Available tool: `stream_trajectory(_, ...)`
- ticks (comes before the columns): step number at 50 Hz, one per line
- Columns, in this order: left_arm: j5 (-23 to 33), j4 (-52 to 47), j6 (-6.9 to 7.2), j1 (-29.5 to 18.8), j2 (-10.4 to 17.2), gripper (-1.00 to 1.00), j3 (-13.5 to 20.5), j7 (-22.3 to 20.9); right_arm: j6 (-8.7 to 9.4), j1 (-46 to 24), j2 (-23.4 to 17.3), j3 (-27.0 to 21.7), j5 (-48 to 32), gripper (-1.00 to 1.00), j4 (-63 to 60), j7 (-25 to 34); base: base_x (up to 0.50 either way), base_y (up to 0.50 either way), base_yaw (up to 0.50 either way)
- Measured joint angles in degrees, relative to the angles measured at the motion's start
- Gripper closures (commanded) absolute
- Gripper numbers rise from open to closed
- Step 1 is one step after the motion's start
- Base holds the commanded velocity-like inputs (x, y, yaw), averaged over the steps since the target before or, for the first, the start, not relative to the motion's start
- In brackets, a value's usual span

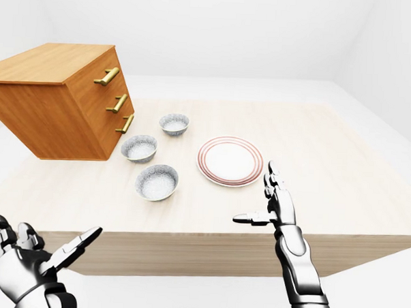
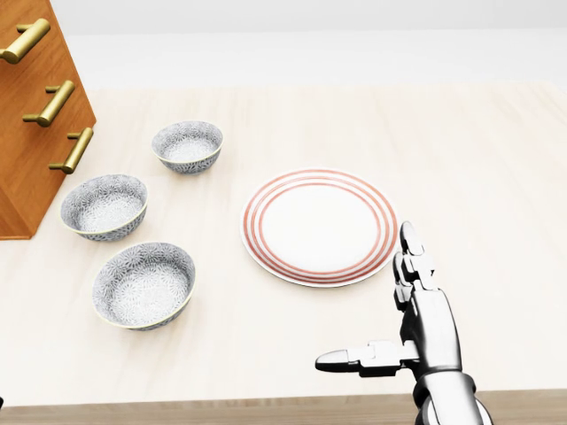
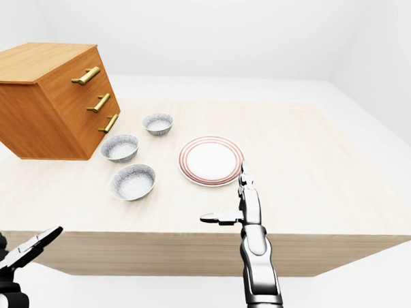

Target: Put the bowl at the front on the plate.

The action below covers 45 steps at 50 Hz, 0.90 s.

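— Left-eye view?
— Left hand (image 1: 23, 262) low at bottom left, off the table (image 1: 328, 152), fingers spread, empty.
— Head view?
— Nearest bowl (image 2: 144, 285) sits lower left of the plate (image 2: 319, 226), apart. Right hand (image 2: 430, 332) open, holding nothing.
— Right-eye view?
— Bowl untouched, well apart from both hands.

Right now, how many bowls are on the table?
3, in a column left of the plate in the head view: the top bowl, the middle bowl beside the drawer chest, and the lowest bowl. None seems hidden.
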Motion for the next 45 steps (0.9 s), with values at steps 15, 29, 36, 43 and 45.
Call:
stream_trajectory(15, 0.0, 3.2, -1.82, 1.6, -1.3, -1.00, 7.1, 2.5, 0.62, 0.1, 0.0, -0.2, -1.0, -1.00, -0.3, -1.5, 0.00, 0.00, 0.00)
stream_trajectory(29, 1.0, 7.1, -6.76, 1.8, -1.3, -1.00, 8.1, 3.6, 2.00, 0.1, -0.1, -0.6, -1.2, -1.00, -0.7, -2.5, 0.00, 0.00, 0.00)
stream_trajectory(36, 1.3, 7.1, -7.47, 2.2, -1.4, -1.00, 8.2, 3.6, 2.38, 0.0, -0.1, -0.6, -1.1, -1.00, -0.5, -2.5, 0.00, 0.00, 0.00)
stream_trajectory(43, 1.5, 7.2, -7.47, 2.3, -1.6, -1.00, 8.3, 3.5, 2.56, -0.1, -0.1, -0.6, -1.0, -1.00, -0.4, -2.5, 0.00, 0.00, 0.00)
stream_trajectory(45, 1.5, 7.2, -7.47, 2.3, -1.6, -1.00, 8.4, 3.5, 2.60, -0.1, -0.1, -0.6, -1.0, -1.00, -0.4, -2.5, 0.00, 0.00, 0.00)
